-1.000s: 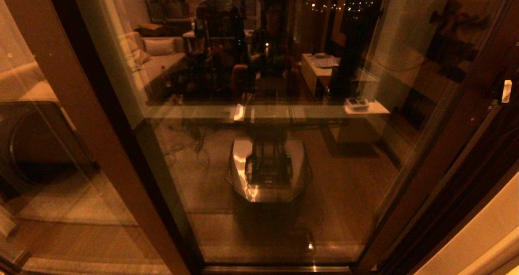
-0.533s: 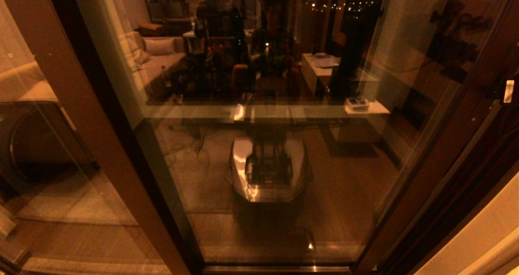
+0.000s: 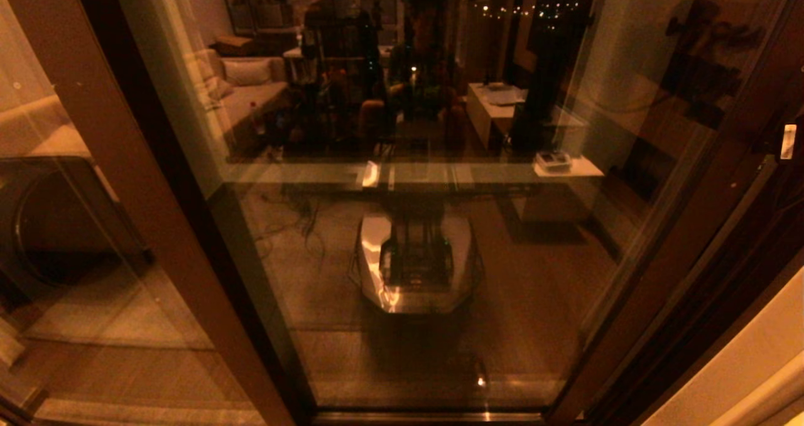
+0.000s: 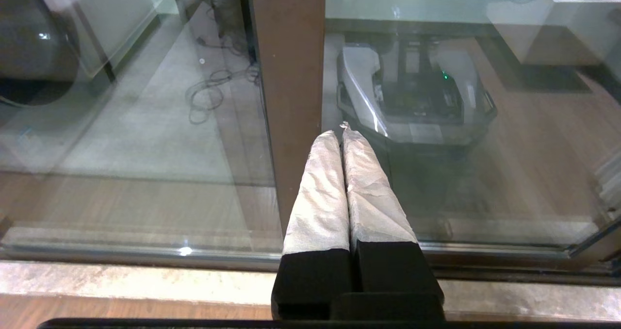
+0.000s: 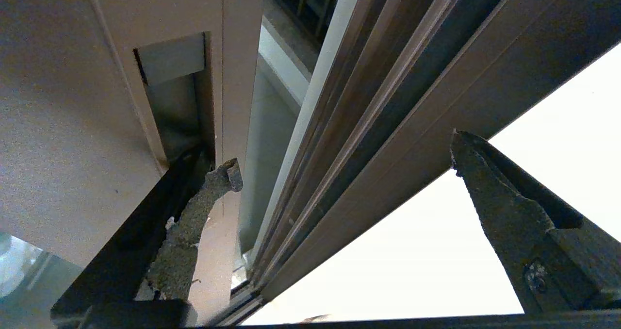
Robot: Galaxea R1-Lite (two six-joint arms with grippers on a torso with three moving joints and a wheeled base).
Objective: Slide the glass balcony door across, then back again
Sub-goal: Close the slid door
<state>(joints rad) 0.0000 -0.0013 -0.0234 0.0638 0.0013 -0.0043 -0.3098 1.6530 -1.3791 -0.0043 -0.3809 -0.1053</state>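
The glass balcony door fills the middle of the head view, a tall reflective pane in a dark brown frame, with the room and the robot's own base mirrored in it. Its right upright rail runs slantwise up the right side of that view. In the right wrist view the same rail shows pale and close, with the slim handle slot cut into it. A narrow gap stands open between this rail's edge and the outer door frame with its grooved tracks.

The right gripper is at the rail, its fingers spread wide apart. One padded finger lies against the rail just below the handle slot, its tip at the rail's edge; whether it reaches into the slot cannot be told. The other finger stands well clear, in front of the outer frame and the bright wall beyond.

The left gripper hangs low before the glass, its two wrapped fingers pressed together and holding nothing. It points toward the brown upright that separates the door's pane from the neighbouring pane, above the bottom track and the stone sill.
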